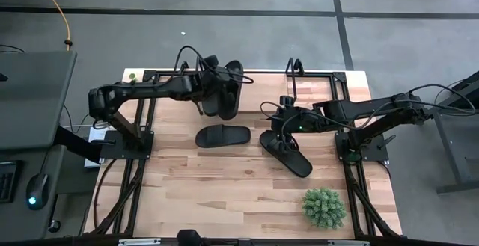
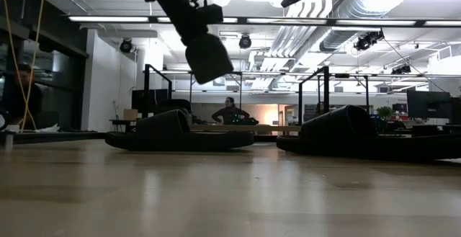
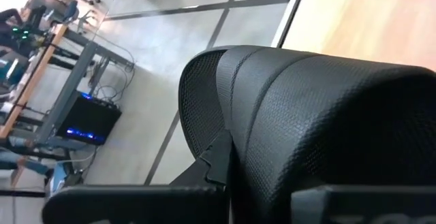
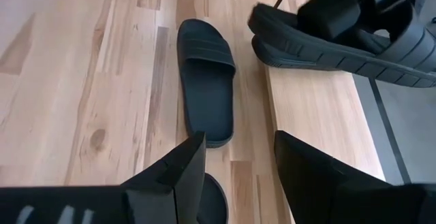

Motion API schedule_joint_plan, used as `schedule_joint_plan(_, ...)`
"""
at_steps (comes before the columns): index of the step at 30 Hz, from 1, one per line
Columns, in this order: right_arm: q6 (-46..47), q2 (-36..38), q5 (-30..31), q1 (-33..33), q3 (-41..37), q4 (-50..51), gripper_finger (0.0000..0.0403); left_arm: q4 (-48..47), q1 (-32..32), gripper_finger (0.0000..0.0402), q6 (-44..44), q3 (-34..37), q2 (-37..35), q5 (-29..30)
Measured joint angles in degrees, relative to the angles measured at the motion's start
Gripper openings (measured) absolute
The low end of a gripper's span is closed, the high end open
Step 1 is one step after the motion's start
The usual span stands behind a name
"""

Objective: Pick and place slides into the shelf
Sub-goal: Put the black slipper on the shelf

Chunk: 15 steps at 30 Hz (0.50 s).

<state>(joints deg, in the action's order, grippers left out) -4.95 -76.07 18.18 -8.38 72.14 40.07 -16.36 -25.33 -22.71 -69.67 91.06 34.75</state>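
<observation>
Overhead, the left tool (image 1: 211,81) grips a pair of slides (image 1: 224,90) above the shelf (image 1: 318,89). The right tool (image 1: 283,130) hangs open over a slide (image 1: 287,154) on the surface (image 1: 224,194); another slide (image 1: 222,135) lies nearby.

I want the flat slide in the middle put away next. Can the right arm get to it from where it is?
Probably yes. The right gripper is open, holds nothing and hovers over another slide. The middle slide lies flat on bare table just beyond, nothing between. The left gripper, shut on slides, is off at the shelf.
</observation>
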Motion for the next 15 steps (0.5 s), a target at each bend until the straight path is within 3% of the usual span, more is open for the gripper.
schedule_joint_plan(15, 0.0, 0.0, -0.7, 0.0, 0.0, -0.5, 0.0165, 9.2, -3.6, 0.0014, 0.0, 5.1, 3.9, -1.0)
